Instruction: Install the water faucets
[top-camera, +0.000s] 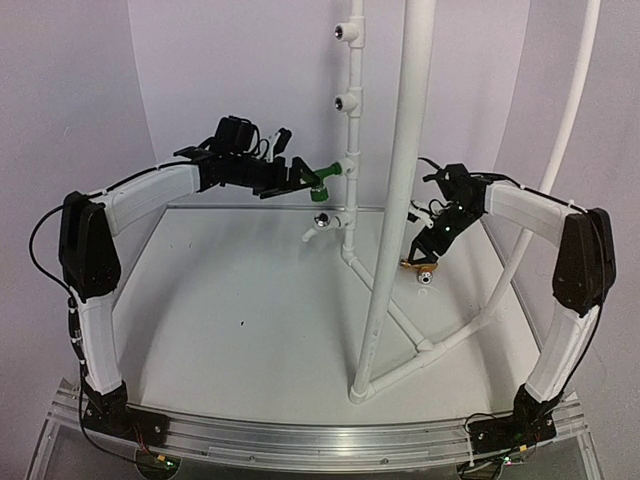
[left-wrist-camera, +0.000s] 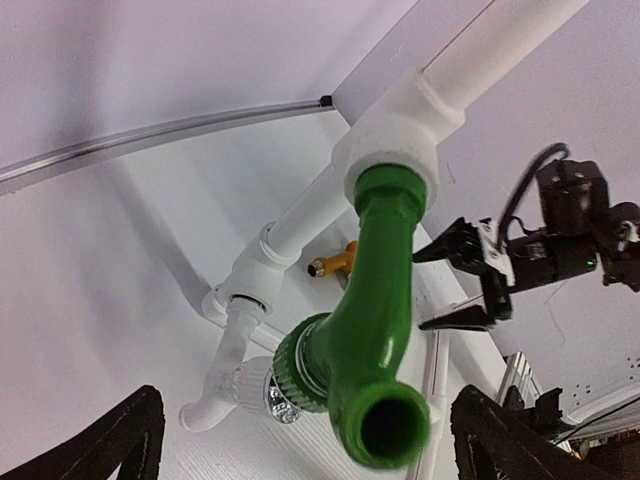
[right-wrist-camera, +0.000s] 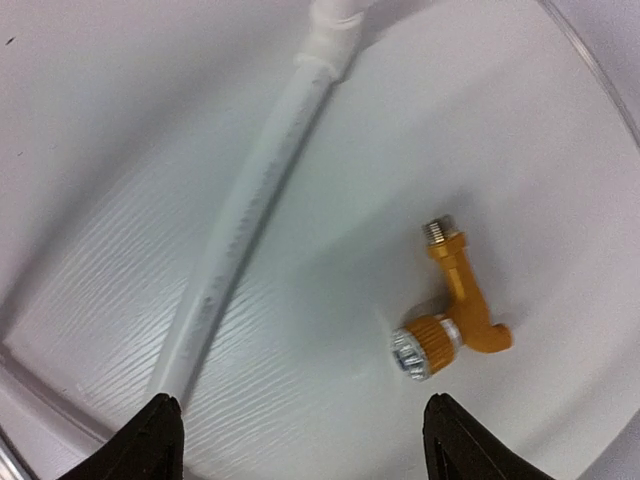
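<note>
The green faucet (top-camera: 322, 184) sits with its threaded end in a white tee (top-camera: 347, 168) on the thin upright pipe. In the left wrist view its spout (left-wrist-camera: 385, 425) faces the camera. My left gripper (top-camera: 303, 181) is open, its jaws wide on either side of the faucet (left-wrist-camera: 307, 405), not touching it. The brass-gold faucet (top-camera: 418, 270) lies on the table, also in the right wrist view (right-wrist-camera: 456, 310). My right gripper (top-camera: 427, 248) hangs open and empty just above it (right-wrist-camera: 300, 405), the faucet towards its right finger.
A white faucet (top-camera: 319, 221) is fitted in the tee below the green one. Two open tees (top-camera: 346, 102) sit higher on the pipe. A tall white pole (top-camera: 395, 200) stands in front on a floor pipe frame (top-camera: 440, 338). A curved tube (top-camera: 565, 130) rises at right.
</note>
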